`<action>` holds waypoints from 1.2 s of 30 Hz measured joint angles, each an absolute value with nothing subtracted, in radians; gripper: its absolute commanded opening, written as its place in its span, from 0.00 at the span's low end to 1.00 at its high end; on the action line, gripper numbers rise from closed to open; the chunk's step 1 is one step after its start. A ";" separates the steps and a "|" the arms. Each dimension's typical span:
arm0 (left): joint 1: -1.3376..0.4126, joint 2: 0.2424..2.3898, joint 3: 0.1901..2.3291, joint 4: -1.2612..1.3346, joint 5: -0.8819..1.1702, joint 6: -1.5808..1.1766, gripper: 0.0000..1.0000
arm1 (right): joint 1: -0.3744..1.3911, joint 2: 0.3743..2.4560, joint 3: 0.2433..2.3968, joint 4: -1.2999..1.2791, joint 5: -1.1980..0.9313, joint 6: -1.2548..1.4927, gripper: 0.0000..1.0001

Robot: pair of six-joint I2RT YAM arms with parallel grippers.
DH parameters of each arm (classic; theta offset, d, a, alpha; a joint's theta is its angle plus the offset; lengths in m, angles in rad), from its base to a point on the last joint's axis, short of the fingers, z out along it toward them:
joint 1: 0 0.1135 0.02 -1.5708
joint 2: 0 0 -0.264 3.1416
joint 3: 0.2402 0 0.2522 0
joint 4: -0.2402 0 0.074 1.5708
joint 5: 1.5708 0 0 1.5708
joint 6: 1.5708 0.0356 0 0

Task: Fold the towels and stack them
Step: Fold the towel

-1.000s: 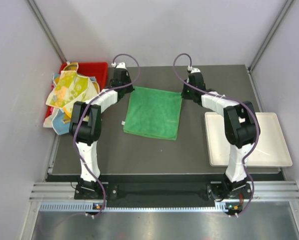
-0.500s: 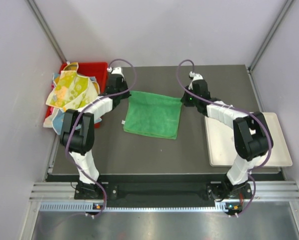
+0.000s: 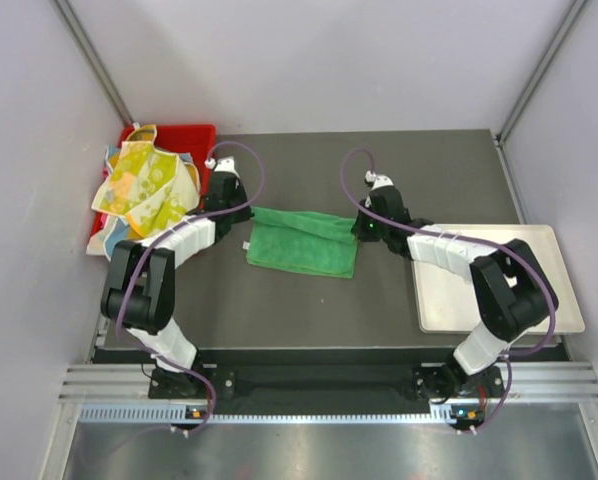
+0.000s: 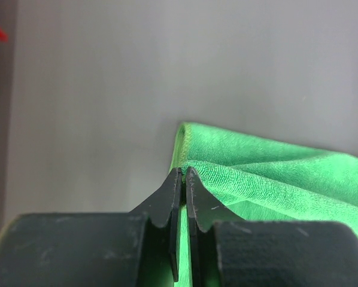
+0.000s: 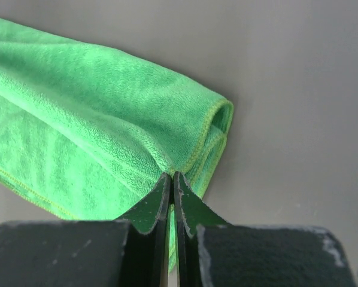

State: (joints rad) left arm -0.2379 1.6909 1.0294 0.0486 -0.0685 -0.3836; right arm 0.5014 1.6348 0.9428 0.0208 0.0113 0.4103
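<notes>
Between the left gripper and the right gripper, the green towel is stretched, partly folded over itself; one corner is pinched tightly in each closed pair of jaws.

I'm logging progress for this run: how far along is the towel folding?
Done: nothing is folded or stacked yet. In hand: the green towel, partly doubled over, with a corner pinched by the left gripper and another by the right gripper. Left: finishing this fold, then folding the patterned towels heaped in the red bin, and stacking them all.
</notes>
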 measured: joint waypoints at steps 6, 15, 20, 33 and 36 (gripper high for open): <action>-0.237 1.625 0.963 0.042 -0.068 -0.392 0.00 | 0.532 1.591 0.907 0.010 0.054 0.439 0.00; -0.237 1.566 0.911 0.041 -0.068 -0.399 0.00 | 0.564 1.551 0.895 -0.002 0.096 0.468 0.00; -0.237 1.563 0.861 0.039 -0.062 -0.418 0.00 | 0.572 1.531 0.862 -0.002 0.109 0.489 0.00; -0.237 1.531 0.776 0.038 -0.035 -0.449 0.00 | 0.601 1.525 0.787 -0.002 0.107 0.551 0.02; -0.237 1.523 0.756 0.038 -0.025 -0.453 0.01 | 0.603 1.525 0.776 0.001 0.107 0.562 0.04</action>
